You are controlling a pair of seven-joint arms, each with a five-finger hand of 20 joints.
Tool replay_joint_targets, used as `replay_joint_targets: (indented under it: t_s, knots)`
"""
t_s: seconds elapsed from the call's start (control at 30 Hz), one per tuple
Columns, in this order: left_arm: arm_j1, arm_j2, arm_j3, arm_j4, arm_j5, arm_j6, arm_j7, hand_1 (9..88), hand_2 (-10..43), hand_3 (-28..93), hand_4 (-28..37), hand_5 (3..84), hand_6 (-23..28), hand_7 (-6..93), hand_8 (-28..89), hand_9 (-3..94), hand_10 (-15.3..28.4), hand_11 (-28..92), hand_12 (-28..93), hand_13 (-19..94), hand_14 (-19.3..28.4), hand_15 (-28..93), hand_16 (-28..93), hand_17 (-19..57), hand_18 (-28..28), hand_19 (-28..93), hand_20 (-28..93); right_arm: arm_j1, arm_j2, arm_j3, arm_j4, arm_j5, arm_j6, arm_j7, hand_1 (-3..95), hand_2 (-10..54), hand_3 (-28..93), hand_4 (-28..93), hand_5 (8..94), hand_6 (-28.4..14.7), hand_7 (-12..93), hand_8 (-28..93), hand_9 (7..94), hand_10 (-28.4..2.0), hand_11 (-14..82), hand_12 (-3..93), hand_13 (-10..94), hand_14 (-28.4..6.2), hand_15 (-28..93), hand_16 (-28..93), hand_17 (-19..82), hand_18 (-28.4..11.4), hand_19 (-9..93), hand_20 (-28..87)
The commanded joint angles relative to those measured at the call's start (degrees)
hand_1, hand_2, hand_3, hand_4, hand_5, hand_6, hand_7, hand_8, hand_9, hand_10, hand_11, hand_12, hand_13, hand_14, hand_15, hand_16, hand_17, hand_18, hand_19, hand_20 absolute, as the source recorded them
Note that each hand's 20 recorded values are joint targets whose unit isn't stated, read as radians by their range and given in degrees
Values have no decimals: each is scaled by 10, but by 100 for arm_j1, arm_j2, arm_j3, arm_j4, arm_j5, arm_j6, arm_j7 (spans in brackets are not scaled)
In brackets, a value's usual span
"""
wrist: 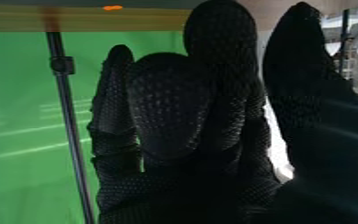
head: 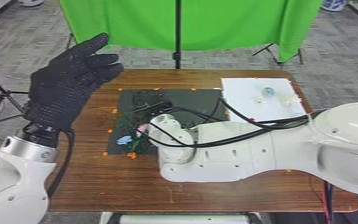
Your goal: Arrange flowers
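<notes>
Right hand point(wrist: 168, 112): fingers bent, close together; best pinch gently under the blue flower point(head: 124, 140), by the near left corner of the mat point(head: 198, 95).

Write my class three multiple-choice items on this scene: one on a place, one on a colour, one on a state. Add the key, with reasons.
1. Where on the black rectangular mat does the light-blue flower show?
A) Far right part
B) Near left part
C) Far left corner

2. What colour is the cloth hanging beyond the brown wooden table?
A) Green
B) Red
C) Yellow

3. How is the black-gloved left hand?
A) Closed round a stem
B) Flat on the table
C) Raised and empty

Key:
1 B: the flower shows towards the robot and to its left.
2 A: the cloth is bright green.
3 C: it is up at the left, holding nothing.
</notes>
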Motion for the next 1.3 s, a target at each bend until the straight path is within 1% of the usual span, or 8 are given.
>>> replay_joint_targets:
  t_s: [0.03, 0.17, 0.23, 0.3, 0.43, 0.83, 1.0, 1.3]
  knots:
    - [106, -63, -28, -1, 18, 95, -37, 246, 65, 788, -195, 373, 99, 157, -101, 343, 220, 294, 119, 235, 284, 509, -87, -81, 253, 573, 259, 113, 26, 55, -22, -20, 178, 46, 472, -95, 589, -283, 717, 41, 151, -65, 935, -75, 342, 201, 851, -39, 664, 197, 310, -171, 871, 108]
    - [382, -104, -190, -86, 9, 210, 4, 246, 65, 788, -195, 373, 99, 157, -101, 344, 220, 294, 119, 236, 284, 509, -87, -81, 253, 572, 260, 106, 188, 169, -208, -3, 272, -141, 453, -95, 618, -283, 708, 40, 152, -83, 935, -76, 341, 203, 851, -41, 665, 198, 310, -174, 870, 112]
    - [568, -83, -302, -153, 4, 291, 96, 246, 65, 788, -195, 373, 99, 157, -101, 344, 220, 295, 119, 235, 284, 508, -87, -81, 253, 572, 260, 162, 293, 196, -364, 57, 375, -298, 390, -95, 691, -283, 722, 37, 154, -121, 934, -80, 342, 203, 850, -44, 666, 199, 309, -177, 870, 117]
    - [669, -144, -361, -193, 2, 369, 61, 246, 65, 788, -196, 373, 99, 157, -102, 344, 220, 296, 120, 235, 284, 508, -86, -81, 253, 572, 260, 191, 401, 177, -485, 11, 369, -420, 369, -68, 728, -282, 735, 31, 161, -90, 935, -86, 342, 203, 847, -50, 671, 199, 307, -179, 868, 121]
    - [745, -268, -477, -233, 21, 393, -48, 247, 66, 788, -196, 374, 100, 157, -102, 344, 220, 296, 119, 235, 284, 509, -86, -81, 253, 571, 260, -73, 731, 626, -809, 281, -251, -909, 318, -4, 775, -277, 756, 26, 146, -103, 937, -95, 345, 205, 841, -63, 683, 201, 302, -190, 869, 130]
    - [525, -320, -378, -198, 13, 491, -229, 245, 65, 788, -196, 374, 99, 158, -101, 344, 219, 298, 119, 236, 284, 510, -86, -81, 253, 570, 261, -714, 1164, 1346, -1045, 38, -2143, -1530, 256, 52, 915, -163, 813, 14, 146, -32, 937, -113, 419, 215, 821, -98, 768, 214, 298, -211, 864, 169]
    - [592, -334, -412, -203, 0, 472, -254, 245, 65, 789, -196, 374, 99, 157, -102, 345, 220, 297, 118, 236, 284, 509, -87, -82, 253, 570, 261, -883, 1193, 1462, -1089, 43, -2437, -1524, 249, 52, 929, -133, 826, 12, 141, -27, 937, -116, 448, 218, 820, -102, 789, 218, 294, -214, 857, 176]
    - [570, -357, -409, -171, 9, 393, -317, 245, 65, 789, -196, 374, 100, 157, -102, 345, 221, 296, 118, 236, 284, 509, -86, -81, 252, 569, 261, -965, 1119, 1438, -1100, 44, -2396, -1449, 247, 56, 932, -137, 834, 13, 132, -29, 937, -117, 468, 219, 822, -104, 803, 222, 291, -216, 849, 185]
